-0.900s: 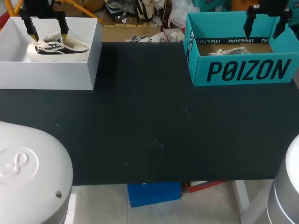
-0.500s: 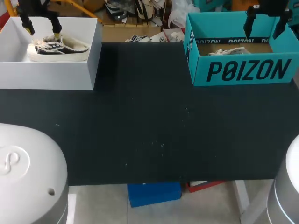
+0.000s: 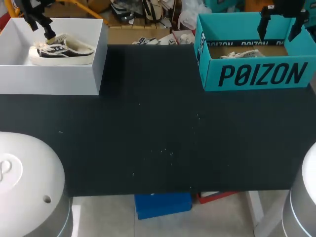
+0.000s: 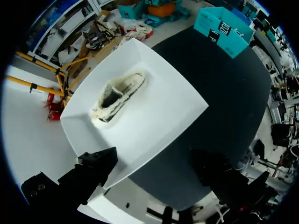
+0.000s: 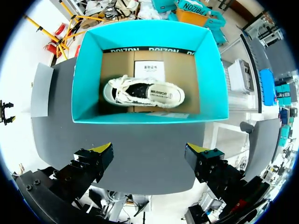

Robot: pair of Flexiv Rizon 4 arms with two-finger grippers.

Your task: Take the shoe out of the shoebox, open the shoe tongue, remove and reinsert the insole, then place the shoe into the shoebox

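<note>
Though flecked, black table [image 3: 158, 98] (teal shoebox [image 3: 256, 75])

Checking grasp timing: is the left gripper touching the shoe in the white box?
Apart. The left wrist view shows the shoe lying well ahead of the open left gripper, with bare floor of the white box between them.

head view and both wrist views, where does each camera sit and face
head view: above and behind the robot, looking down on the table; left gripper above the white box, right gripper above the teal shoebox.
left wrist view: on that wrist, looking down past its open gripper at the dark shoe.
right wrist view: likewise, down past its open gripper at the cream shoe.
shared: head and left wrist views both show the white box.
</note>
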